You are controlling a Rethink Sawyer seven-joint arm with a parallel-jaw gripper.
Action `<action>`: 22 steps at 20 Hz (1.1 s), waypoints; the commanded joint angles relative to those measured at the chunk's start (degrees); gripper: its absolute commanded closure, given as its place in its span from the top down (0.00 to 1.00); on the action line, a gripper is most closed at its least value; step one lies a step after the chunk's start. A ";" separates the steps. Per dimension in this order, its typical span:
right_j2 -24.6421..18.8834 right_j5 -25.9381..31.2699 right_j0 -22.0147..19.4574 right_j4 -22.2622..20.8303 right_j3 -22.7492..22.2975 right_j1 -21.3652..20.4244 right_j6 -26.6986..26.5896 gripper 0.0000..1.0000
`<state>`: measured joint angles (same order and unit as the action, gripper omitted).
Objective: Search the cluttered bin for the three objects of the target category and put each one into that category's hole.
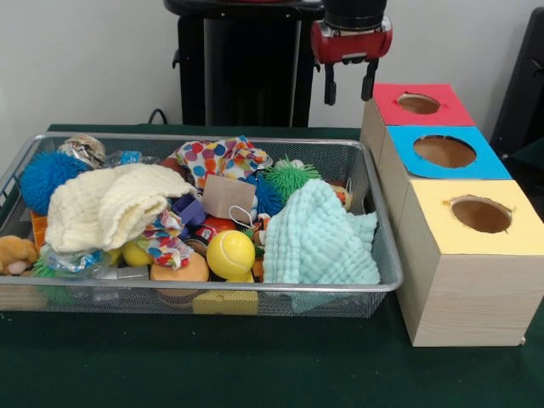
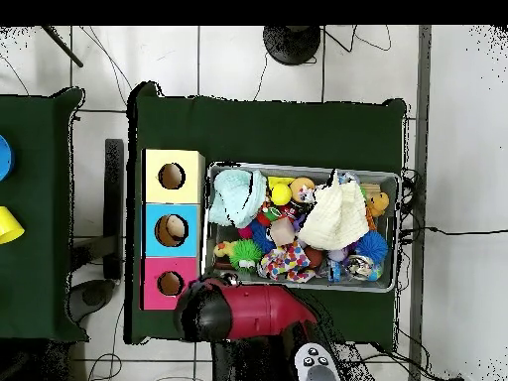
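My gripper hangs open and empty above the table's far side, between the bin's back right corner and the red-topped box. The wire bin is piled with toys and cloths: a cream knitted cloth, a mint cloth, a yellow ball, a blue spiky ball, a green spiky ball and a polka-dot cloth. In the overhead view the arm covers the gripper, just below the bin.
Three wooden boxes with round holes stand in a row beside the bin: red-topped, blue-topped and yellow-topped. From overhead something pale shows in the blue box's hole. Dark green cloth covers the table.
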<state>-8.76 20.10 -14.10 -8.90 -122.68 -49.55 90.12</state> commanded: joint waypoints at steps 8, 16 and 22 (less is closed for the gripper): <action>0.24 -7.08 -0.76 0.20 -3.44 2.12 10.79 1.00; 1.69 -0.41 3.25 2.22 2.13 0.79 10.00 1.00; 1.17 1.03 3.12 3.47 6.96 4.49 8.94 1.00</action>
<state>-6.66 17.72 -10.72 -8.21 -122.73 -49.01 90.14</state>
